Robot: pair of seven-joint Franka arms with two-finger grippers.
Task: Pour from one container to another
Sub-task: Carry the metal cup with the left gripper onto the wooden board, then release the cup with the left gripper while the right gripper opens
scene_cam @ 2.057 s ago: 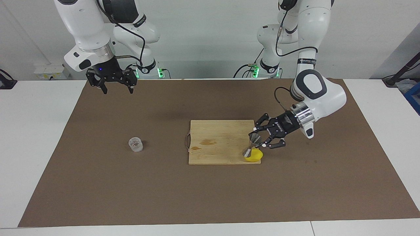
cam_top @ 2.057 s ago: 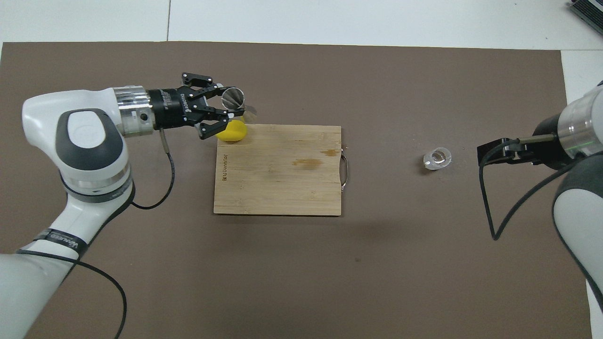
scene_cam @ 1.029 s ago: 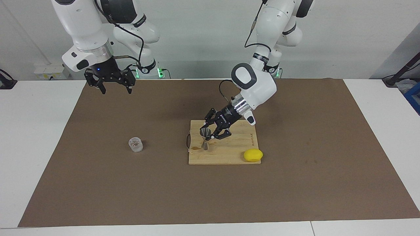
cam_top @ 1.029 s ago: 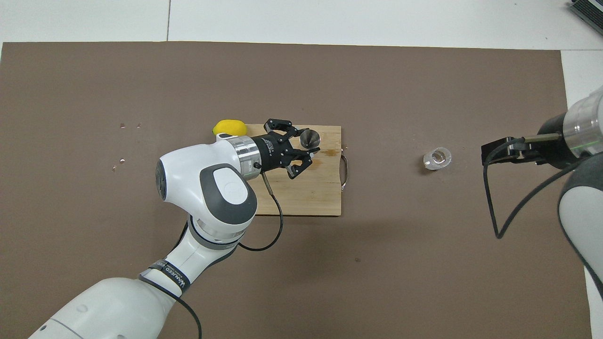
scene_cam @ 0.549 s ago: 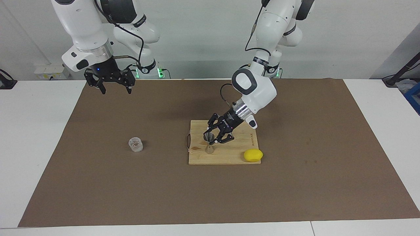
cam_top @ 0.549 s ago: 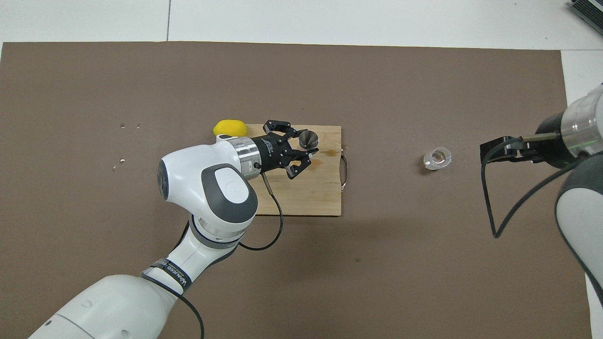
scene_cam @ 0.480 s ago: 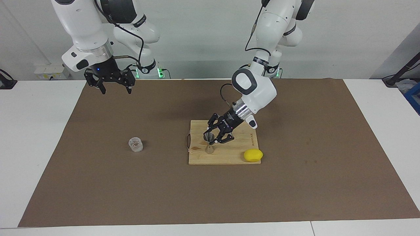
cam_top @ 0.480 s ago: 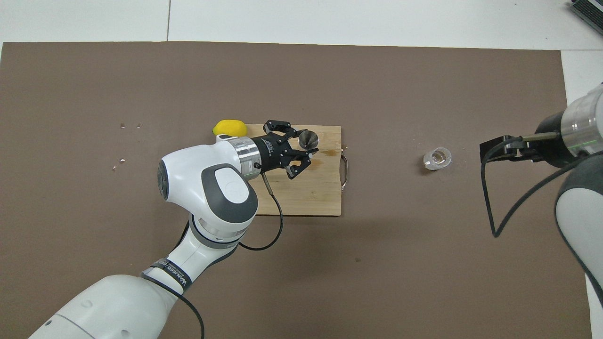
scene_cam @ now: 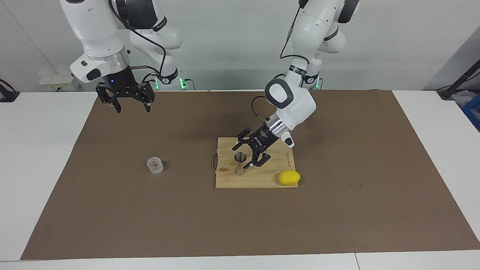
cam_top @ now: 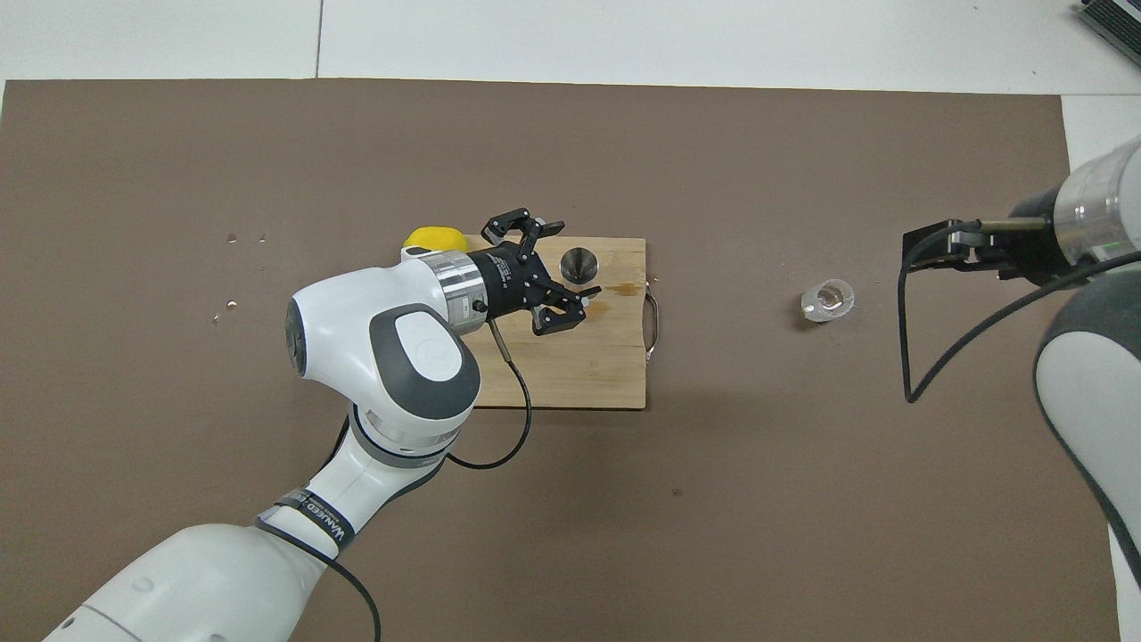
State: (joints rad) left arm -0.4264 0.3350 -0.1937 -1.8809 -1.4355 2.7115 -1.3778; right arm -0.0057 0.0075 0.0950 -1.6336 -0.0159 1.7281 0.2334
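Jigger [scene_cam: 239,164] is seen upright on board [scene_cam: 262,180], just beside spread left gripper [scene_cam: 245,153] (not touching); right gripper [scene_cam: 129,106], also spread, is held apart from glass [scene_cam: 155,165].

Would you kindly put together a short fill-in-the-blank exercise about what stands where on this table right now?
1. The small shiny steel hourglass-shaped jigger stands upright on the wooden ____.
2. The open left gripper is beside the jigger, not gripping it, while the yellow ____ lies at the board's corner.
3. The small clear glass tumbler stands on the brown ____, toward the right arm's end.
4. The right gripper waits, its fingers ____.

Missing words: cutting board; lemon; mat; open
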